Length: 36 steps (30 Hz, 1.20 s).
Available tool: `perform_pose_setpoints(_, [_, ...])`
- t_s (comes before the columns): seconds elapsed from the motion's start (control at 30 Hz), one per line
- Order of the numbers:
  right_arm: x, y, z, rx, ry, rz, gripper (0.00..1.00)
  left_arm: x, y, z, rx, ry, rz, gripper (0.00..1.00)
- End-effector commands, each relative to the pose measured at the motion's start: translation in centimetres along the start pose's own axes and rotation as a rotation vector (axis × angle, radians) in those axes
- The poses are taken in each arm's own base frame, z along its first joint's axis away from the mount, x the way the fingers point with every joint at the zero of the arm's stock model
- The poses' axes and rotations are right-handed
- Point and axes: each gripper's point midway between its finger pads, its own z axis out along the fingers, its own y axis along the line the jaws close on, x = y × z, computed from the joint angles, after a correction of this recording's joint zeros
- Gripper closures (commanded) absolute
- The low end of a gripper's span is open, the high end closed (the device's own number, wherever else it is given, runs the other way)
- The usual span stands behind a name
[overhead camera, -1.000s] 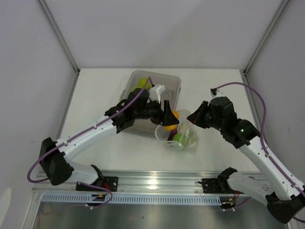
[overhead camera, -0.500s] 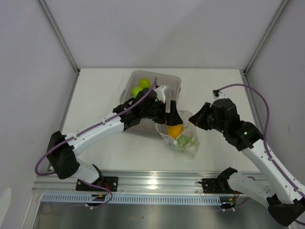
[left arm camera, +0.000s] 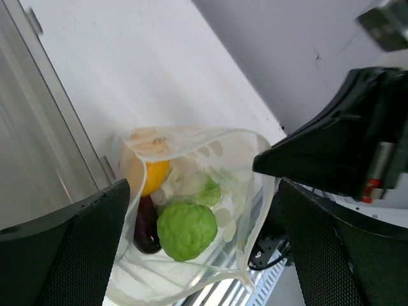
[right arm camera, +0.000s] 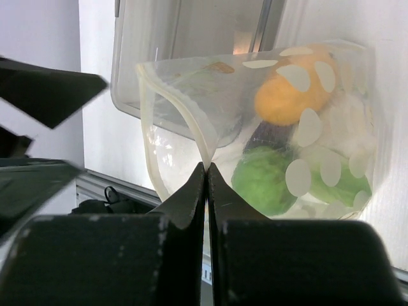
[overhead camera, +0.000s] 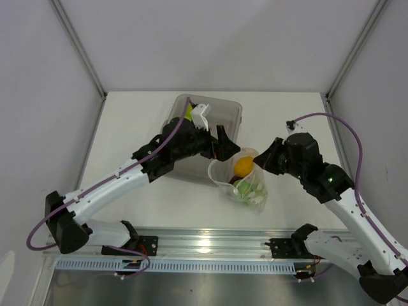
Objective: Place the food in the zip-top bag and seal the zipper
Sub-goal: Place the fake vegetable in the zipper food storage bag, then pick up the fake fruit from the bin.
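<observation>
Clear, crinkly plastic is standing open on the white bench (overhead camera: 127,127). The zip-top bag (overhead camera: 250,191) is sitting just beside the near right corner of the grey tray (overhead camera: 233,111), with its mouth gaping toward the left arm.

The right claw (right arm camera: 206,167) is squeezing the bag's mouth edge between its closed fingers. It is pinching the thin rim where the zipper (right arm camera: 182,111) is running and holding that side up. The left claw (left arm camera: 204,191) is hovering in front of the mouth, spread wide and carrying nothing. Its two dark fingers (left arm camera: 70,255) are framing the opening, and whether they are brushing the plastic I cannot tell.

Four pieces are lying together inside the bag:
- An orange fruit (left arm camera: 152,175) is resting against the bag wall.
- A dark purple eggplant piece (left arm camera: 146,226) is lying just below it.
- A round green fruit (left arm camera: 187,229) is touching the eggplant piece.
- A white-and-green cauliflower piece (left arm camera: 191,188) is sitting behind them.

In the overhead view, another green fruit (overhead camera: 189,115) is showing in the tray's far left part, mostly hidden behind the left arm.
</observation>
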Motion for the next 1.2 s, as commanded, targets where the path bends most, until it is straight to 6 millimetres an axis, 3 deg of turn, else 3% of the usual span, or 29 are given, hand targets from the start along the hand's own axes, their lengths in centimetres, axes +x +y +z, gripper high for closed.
perform_pose_setpoints(0.0, [-0.7, 0.3, -0.6, -0.017, -0.038, 0.008, 1.0, -5.2, -1.7, -2.6, 0.037, -0.209, 0.091, 0.01])
perform_pose_setpoints(0.07, [-0.4, 0.0, -0.6, -0.013, -0.034, 0.006, 1.0, -7.0, -2.1, -3.5, 0.063, -0.224, 0.143, 0.01])
perform_pose_setpoints(0.17, [-0.4, -0.2, -0.7, -0.004, -0.037, 0.007, 1.0, -9.6, -0.3, -3.7, -0.045, -0.206, 0.077, 0.01])
perform_pose_setpoints(0.2, [-0.2, -0.4, -0.7, 0.002, -0.032, 0.005, 1.0, -10.5, 2.0, -3.7, -0.124, -0.209, 0.046, 0.01])
perform_pose_setpoints(0.23, [-0.3, -0.5, -0.7, 0.005, -0.035, 0.006, 1.0, -9.5, 4.1, -3.4, -0.203, -0.155, 0.014, 0.01])
perform_pose_setpoints(0.27, [-0.2, -0.5, -0.7, 0.006, -0.034, 0.005, 1.0, -11.4, 4.4, -3.8, -0.24, -0.188, -0.008, 0.02])
perform_pose_setpoints(0.3, [-0.2, -0.5, -0.7, 0.006, -0.034, 0.005, 1.0, -11.5, 7.7, -3.1, -0.361, -0.188, -0.032, 0.02])
perform_pose_setpoints(0.33, [-0.2, -0.6, -0.7, 0.008, -0.032, 0.005, 1.0, -11.3, 9.1, -3.1, -0.421, -0.176, -0.047, 0.01])
perform_pose_setpoints(0.37, [-0.1, -0.6, -0.7, 0.009, -0.028, 0.005, 1.0, -12.6, 9.8, -3.4, -0.455, -0.208, -0.055, 0.01])
perform_pose_setpoints(0.43, [0.0, -0.7, -0.6, 0.013, -0.023, 0.003, 1.0, -12.9, 12.4, -2.9, -0.563, -0.217, -0.046, 0.01])
perform_pose_setpoints(0.57, [0.1, -0.7, -0.6, 0.013, -0.019, 0.002, 1.0, -14.9, 15.8, -2.7, -0.719, -0.263, -0.033, 0.0])
perform_pose_setpoints(0.83, [0.3, -1.1, 0.1, 0.036, -0.003, -0.013, 1.0, -15.2, 20.5, 1.8, -0.788, -0.188, 0.141, 0.01])
perform_pose_setpoints(0.9, [0.5, -1.3, 0.4, 0.04, 0.008, -0.019, 1.0, -14.7, 22.8, 3.6, -0.786, -0.127, 0.207, 0.0])
perform_pose_setpoints(0.93, [0.6, -1.4, 0.5, 0.045, 0.013, -0.022, 1.0, -15.4, 22.3, 3.5, -0.779, -0.146, 0.208, 0.01])
perform_pose_setpoints(0.97, [0.6, -1.4, 0.6, 0.045, 0.015, -0.027, 1.0, -14.7, 24.0, 4.2, -0.791, -0.102, 0.217, 0.01])
perform_pose_setpoints(1.03, [0.8, -1.5, 0.9, 0.049, 0.024, -0.033, 1.0, -14.1, 25.5, 4.8, -0.797, -0.057, 0.214, 0.0])
perform_pose_setpoints(1.17, [1.2, -1.7, 1.7, 0.049, 0.044, -0.039, 1.0, -15.4, 27.5, 6.3, -0.812, -0.03, 0.293, 0.01])
